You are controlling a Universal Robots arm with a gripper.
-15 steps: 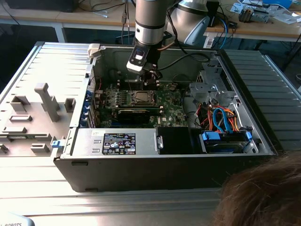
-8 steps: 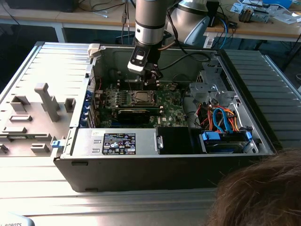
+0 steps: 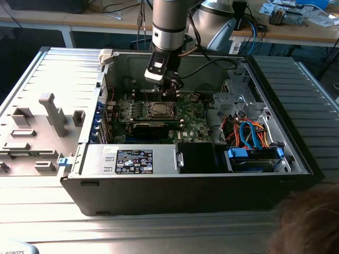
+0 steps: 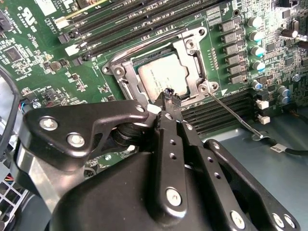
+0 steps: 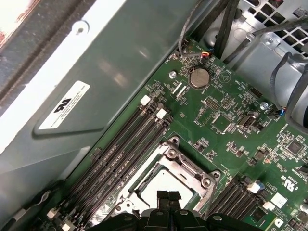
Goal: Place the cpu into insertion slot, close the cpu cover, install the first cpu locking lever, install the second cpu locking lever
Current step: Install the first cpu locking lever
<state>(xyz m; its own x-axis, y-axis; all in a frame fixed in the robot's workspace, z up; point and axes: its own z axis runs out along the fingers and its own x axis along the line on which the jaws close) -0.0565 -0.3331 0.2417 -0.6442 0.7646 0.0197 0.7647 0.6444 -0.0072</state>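
- The open computer case [image 3: 175, 197] holds a green motherboard [image 4: 45, 77].
- The cpu [image 4: 161, 77] lies in the insertion slot [image 4: 113, 71] mid-board, with the cpu cover [image 4: 191, 72] lying flat around it.
- The gripper [image 4: 168, 96] is pinched together, empty, at the cover's edge.

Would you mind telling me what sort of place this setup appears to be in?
Probably a robotics lab or electronics workshop: an open desktop computer case sits on a ribbed metal table, a robot arm reaches into it over the motherboard, and wooden benches strewn with cables stand behind.
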